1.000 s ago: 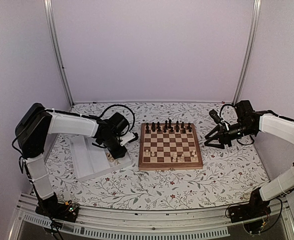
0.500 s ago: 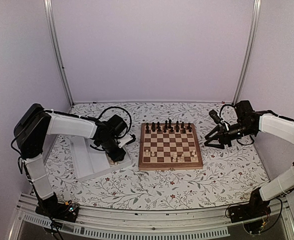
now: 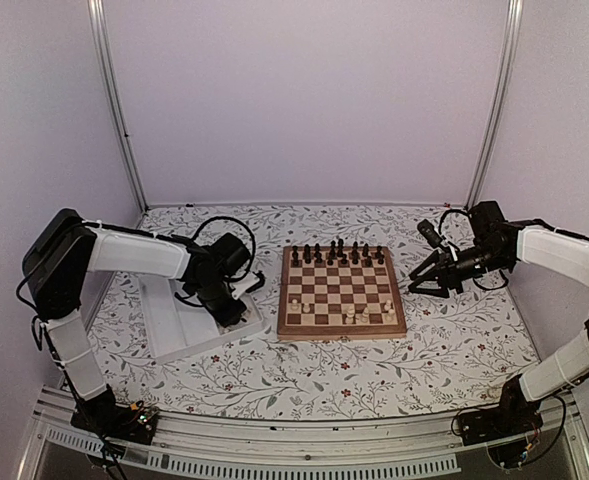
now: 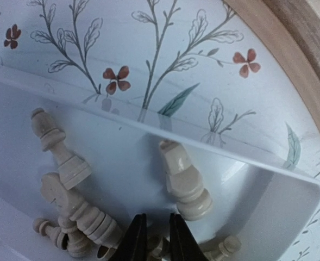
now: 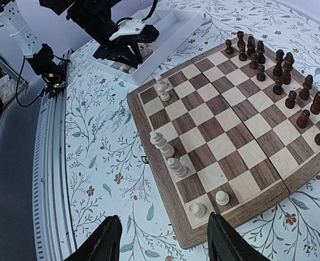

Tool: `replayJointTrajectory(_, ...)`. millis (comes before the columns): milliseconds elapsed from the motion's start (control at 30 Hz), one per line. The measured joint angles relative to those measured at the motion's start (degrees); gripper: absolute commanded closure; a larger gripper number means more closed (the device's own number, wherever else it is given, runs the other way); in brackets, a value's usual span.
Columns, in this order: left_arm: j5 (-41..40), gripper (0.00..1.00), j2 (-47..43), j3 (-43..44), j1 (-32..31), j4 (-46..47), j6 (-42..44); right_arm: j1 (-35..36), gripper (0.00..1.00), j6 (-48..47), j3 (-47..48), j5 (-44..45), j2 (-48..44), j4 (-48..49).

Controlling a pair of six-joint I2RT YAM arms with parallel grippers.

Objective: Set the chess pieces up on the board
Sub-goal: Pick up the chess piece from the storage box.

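Overhead, the left claw point(image 3: 236, 318) has dipped deeper into the white tray point(image 3: 164, 320) beside the board point(image 3: 341, 292), likely reaching for another piece; its wrist view shows smooth turned cream chess pieces point(image 4: 184, 182) under near-closed, empty fingers, while the right claw point(image 5: 160, 239) gapes empty.

Soft, even light with faint shadows; the wrist views bend at their edges, close objects slightly blurred.
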Motion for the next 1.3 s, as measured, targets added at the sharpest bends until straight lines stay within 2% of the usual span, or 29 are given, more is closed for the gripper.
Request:
replayJointTrajectory(133, 2.01, 0.68, -0.13, -0.07, 0.24, 0.31, -0.2, 0.55, 0.44, -0.02, 0.87, -0.15, 0.02, -0.17)
replayJointTrajectory(300, 6.73, 0.68, -0.37, -0.11, 0.39, 0.15, -0.2, 1.46, 0.44, -0.02, 1.57, -0.17, 0.87, -0.31)
replayJointTrajectory(567, 7.34, 0.78, 2.14, 3.28, 1.18, -1.77, -2.43, 1.49, 0.44, -0.02, 1.57, -0.13, 0.96, -0.61)
replayJointTrajectory(767, 6.51, 0.91, 3.69, 5.35, 1.31, -3.3, -3.23, 1.49, 0.44, -0.02, 1.57, -0.11, 0.96, -0.61)
replayJointTrajectory(967, 7.45, 0.97, 3.39, 5.2, 1.4, -3.13, -2.89, 2.25, 0.45, -0.07, 2.27, -0.07, 1.46, -1.27)
replayJointTrajectory(1100, 7.78, 0.99, 1.27, 3.26, 1.42, -2.97, -2.49, 4.35, 0.49, -0.11, 6.36, 0.22, 3.56, -2.6)
replayJointTrajectory(1300, 8.22, 0.98, -9.6, 1.01, 1.42, -1.49, -2.84, 7.5, 0.5, 3.54, 19.08, 0.98, 8.81, -3.56)
